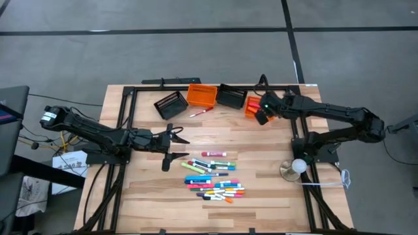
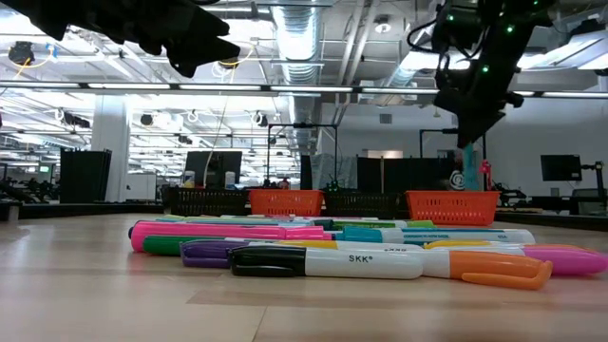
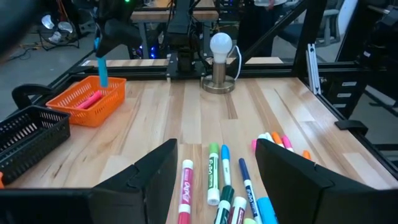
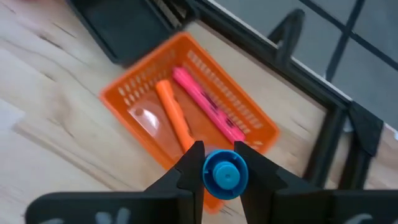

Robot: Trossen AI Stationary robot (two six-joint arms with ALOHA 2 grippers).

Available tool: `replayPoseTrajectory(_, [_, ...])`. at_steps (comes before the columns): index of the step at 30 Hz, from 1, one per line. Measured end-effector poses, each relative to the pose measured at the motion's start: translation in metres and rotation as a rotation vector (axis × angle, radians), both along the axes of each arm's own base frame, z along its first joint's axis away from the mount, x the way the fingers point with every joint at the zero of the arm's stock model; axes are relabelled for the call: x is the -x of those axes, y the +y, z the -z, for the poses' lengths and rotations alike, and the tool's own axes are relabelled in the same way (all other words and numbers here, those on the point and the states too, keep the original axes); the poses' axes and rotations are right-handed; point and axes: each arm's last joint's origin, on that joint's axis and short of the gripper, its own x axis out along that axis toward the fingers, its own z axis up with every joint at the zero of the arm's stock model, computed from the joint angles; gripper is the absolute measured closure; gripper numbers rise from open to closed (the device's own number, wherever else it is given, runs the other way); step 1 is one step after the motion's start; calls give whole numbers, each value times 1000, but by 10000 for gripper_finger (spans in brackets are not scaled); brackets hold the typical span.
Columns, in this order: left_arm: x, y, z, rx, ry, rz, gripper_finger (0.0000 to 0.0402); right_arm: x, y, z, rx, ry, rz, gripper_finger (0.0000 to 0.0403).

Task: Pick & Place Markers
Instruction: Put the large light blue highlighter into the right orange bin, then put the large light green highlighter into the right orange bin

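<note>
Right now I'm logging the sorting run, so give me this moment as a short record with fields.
right hand: shut on blue marker, above the orange bin
bin contents: pink marker and orange marker
left hand: open, beside the marker pile
stray: one marker lies near the back bins
other: lamp on the table's right

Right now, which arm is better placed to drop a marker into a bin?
Right. The right gripper is shut on the blue marker above the orange bin; the left gripper is open and empty beside the marker pile.
</note>
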Motion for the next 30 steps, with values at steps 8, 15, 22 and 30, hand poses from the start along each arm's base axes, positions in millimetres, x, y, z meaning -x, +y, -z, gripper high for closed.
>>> replayPoseTrajectory(8, [0,0,0,11,-1,-2,183,7,1,3,-52,65,5,329])
replayPoseTrajectory(15, [0,0,0,12,-5,-2,183,6,3,3,-58,59,-11,323])
replayPoseTrajectory(22, [0,0,-1,12,-5,-2,183,4,4,3,-48,50,-13,290])
replayPoseTrajectory(30, [0,0,-1,12,-5,-2,183,4,3,2,-44,40,-13,221])
